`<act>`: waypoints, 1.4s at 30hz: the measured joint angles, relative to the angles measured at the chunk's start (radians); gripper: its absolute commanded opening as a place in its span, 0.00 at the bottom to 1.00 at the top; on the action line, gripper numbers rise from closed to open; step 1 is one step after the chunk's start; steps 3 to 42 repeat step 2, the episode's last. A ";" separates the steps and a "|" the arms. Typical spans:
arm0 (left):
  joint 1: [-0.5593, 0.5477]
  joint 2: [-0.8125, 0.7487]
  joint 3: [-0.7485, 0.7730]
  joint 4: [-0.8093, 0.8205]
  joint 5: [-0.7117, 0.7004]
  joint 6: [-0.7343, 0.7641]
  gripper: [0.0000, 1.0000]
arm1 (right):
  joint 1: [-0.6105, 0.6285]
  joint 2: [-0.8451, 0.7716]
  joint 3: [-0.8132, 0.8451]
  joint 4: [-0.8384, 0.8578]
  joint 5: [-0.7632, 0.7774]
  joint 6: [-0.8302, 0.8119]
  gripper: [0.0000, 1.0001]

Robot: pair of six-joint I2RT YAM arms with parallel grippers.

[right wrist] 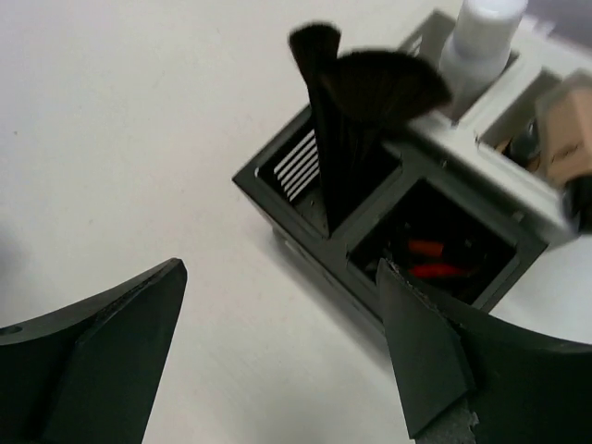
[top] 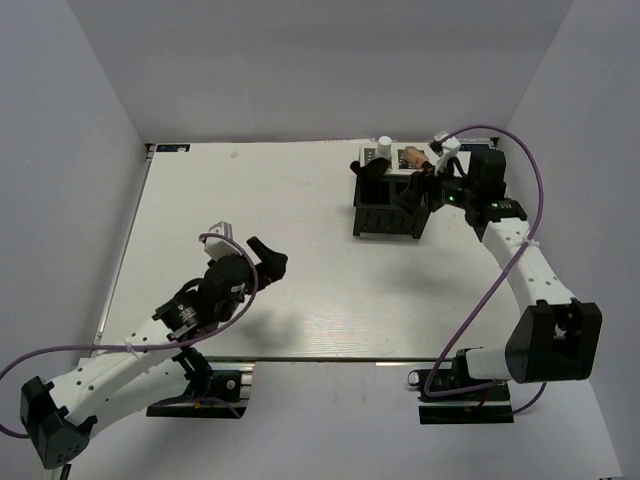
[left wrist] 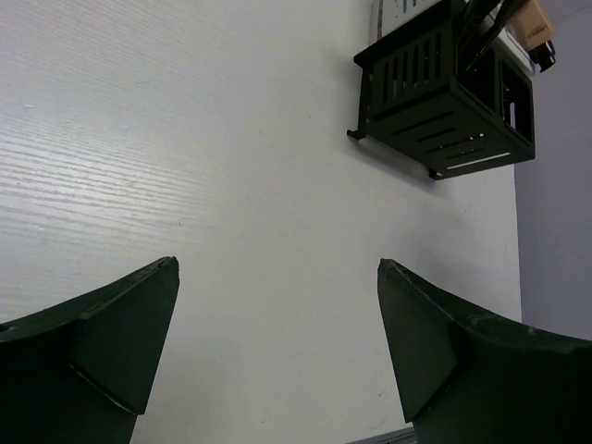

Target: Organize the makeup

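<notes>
The left arm (top: 110, 365) reaches from the near left edge over the table (top: 300, 200), well apart from the makeup. Its jaws are spread wide and hold nothing. The left wrist view shows white table surface between the 2 fingers (left wrist: 111, 342).

Toward the far right of the table stands the black box (top: 385, 215), with pale compartments (right wrist: 504, 190) set against its far side. In the right wrist view, the black brushes (right wrist: 356, 102) stand upright in 1 black compartment, their bristles fanned above the rim. In the black compartment just beside them lie the red pencils (right wrist: 427, 259), low inside, with only their red parts showing. Behind these, the white bottle (right wrist: 486, 42) stands upright in a pale compartment. A tan bottle (right wrist: 566, 129) sits in the next pale compartment, blurred at the edge of the view, and it cannot be told whether a 2nd tan bottle is with it.

At the right, the right arm (top: 530, 270) bends in from the near edge to the right side of the box. Its jaws are also spread wide and hold nothing. They hover above the table beside the box, and the right wrist view shows mostly bare table between the 2 fingers, with the brush and pencil compartments beyond them.
</notes>
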 measured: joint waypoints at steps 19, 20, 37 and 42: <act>0.000 0.019 0.000 0.019 0.015 0.013 0.98 | 0.000 -0.013 -0.026 -0.029 0.017 0.002 0.89; 0.000 0.019 0.000 0.019 0.015 0.013 0.98 | 0.000 -0.013 -0.026 -0.029 0.017 0.002 0.89; 0.000 0.019 0.000 0.019 0.015 0.013 0.98 | 0.000 -0.013 -0.026 -0.029 0.017 0.002 0.89; 0.000 0.019 0.000 0.019 0.015 0.013 0.98 | 0.000 -0.013 -0.026 -0.029 0.017 0.002 0.89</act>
